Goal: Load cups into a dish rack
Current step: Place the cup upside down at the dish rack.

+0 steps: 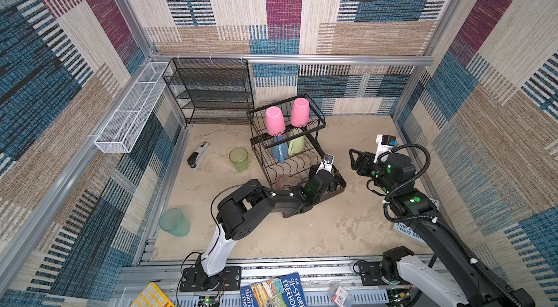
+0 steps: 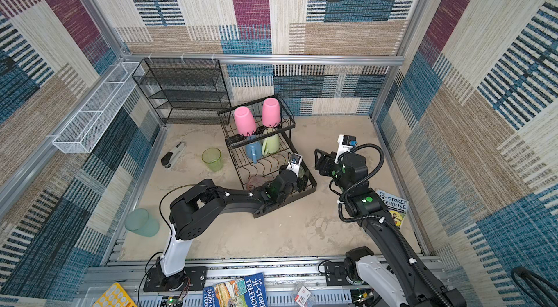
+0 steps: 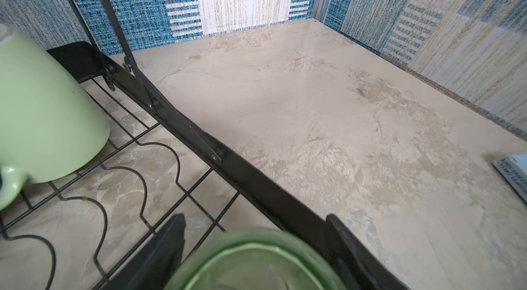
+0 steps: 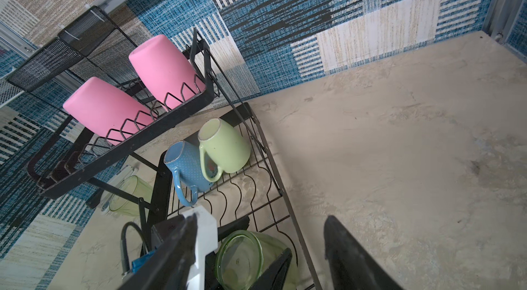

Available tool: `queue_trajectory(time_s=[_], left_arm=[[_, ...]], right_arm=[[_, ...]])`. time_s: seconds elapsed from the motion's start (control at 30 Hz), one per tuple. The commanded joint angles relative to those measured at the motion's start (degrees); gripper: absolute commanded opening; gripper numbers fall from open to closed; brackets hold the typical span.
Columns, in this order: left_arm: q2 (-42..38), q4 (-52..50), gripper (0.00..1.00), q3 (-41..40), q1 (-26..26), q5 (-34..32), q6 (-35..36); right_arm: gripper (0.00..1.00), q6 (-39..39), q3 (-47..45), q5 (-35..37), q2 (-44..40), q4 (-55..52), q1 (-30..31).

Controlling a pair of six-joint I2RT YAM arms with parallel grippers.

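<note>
The left gripper (image 3: 255,224) clasps a clear green cup (image 3: 256,261) by its sides over the open end of the dish rack (image 1: 290,166), seemingly to seat it there for draining, while the right gripper (image 1: 354,161) stands wide and empty just beside the rack.

— Rack and contents, from where you stand?
— One dish rack (image 4: 171,119), black wire; two pink tumblers (image 1: 274,121), opaque; blue mug (image 4: 185,166), finely dotted; pale-green mug (image 4: 225,149), plain.
— The rest?
— One clear-green tumbler (image 3: 256,263); teal tumbler (image 1: 174,222), translucent; walls (image 1: 377,3), woven patchwork of blue, plum, beige and cream, black-striped; tabletop (image 1: 302,230), mottled sandy beige.
</note>
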Motion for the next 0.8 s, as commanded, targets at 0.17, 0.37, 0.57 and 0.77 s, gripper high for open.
queue_trajectory(time_s=[0.17,0.37,0.57,0.77], left_arm=[[-1.7,2.3,0.9,-0.4,-0.4,-0.6,4.7],[-3.1,4.0,0.95,-2.6,-0.4,-0.4,6.1],[-7.5,2.9,0.95,-3.0,-0.5,2.8,7.2],[-13.8,-2.0,0.94,-4.4,-0.4,7.0,5.8]], right_arm=[[0.86,-0.8,1.4,0.1,-0.8,0.0,0.0],[0.93,-1.5,2.3,-0.5,-1.6,-1.6,0.0],[0.96,-2.0,3.5,-0.2,-1.5,-3.1,0.0],[0.97,-2.3,4.8,1.2,-1.3,-5.1,0.0]])
